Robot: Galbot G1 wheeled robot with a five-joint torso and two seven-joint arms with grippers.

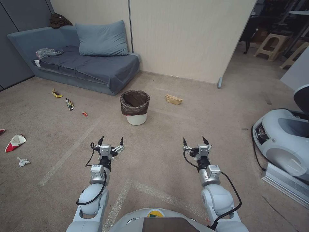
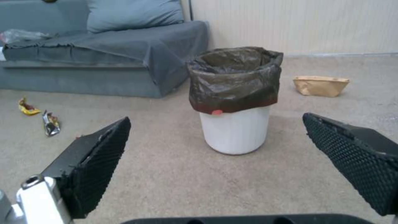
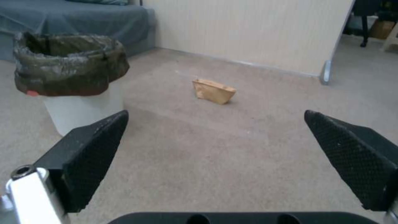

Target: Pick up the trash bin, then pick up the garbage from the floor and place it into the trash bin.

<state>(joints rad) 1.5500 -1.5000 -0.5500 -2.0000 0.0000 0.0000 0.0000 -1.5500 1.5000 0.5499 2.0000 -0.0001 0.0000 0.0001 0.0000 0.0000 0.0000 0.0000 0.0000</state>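
Note:
The trash bin (image 1: 135, 107) (image 2: 234, 100) (image 3: 69, 74), a small white pail with a dark brown bag over its rim, stands upright on the carpet by the sofa's corner. Garbage lies scattered: a tan paper bag (image 1: 173, 99) (image 2: 321, 85) (image 3: 213, 91) right of the bin, two snack wrappers (image 1: 57, 93) (image 1: 70, 104) (image 2: 51, 123) and a small red scrap (image 1: 84, 113) to its left, a crushed red-and-white bowl (image 1: 15, 142) and a white tissue wad (image 1: 23, 161) at far left. My left gripper (image 1: 111, 141) (image 2: 215, 146) and right gripper (image 1: 195, 141) (image 3: 215, 146) hover open and empty, well short of the bin.
A grey-blue sofa (image 1: 80, 64) with a pillow stands at the back left against a beige partition wall (image 1: 180, 35). A white machine (image 1: 283, 138) with a black cable sits on the floor at right. Plastic stools (image 1: 273, 45) stand beyond the partition. Open carpet lies between me and the bin.

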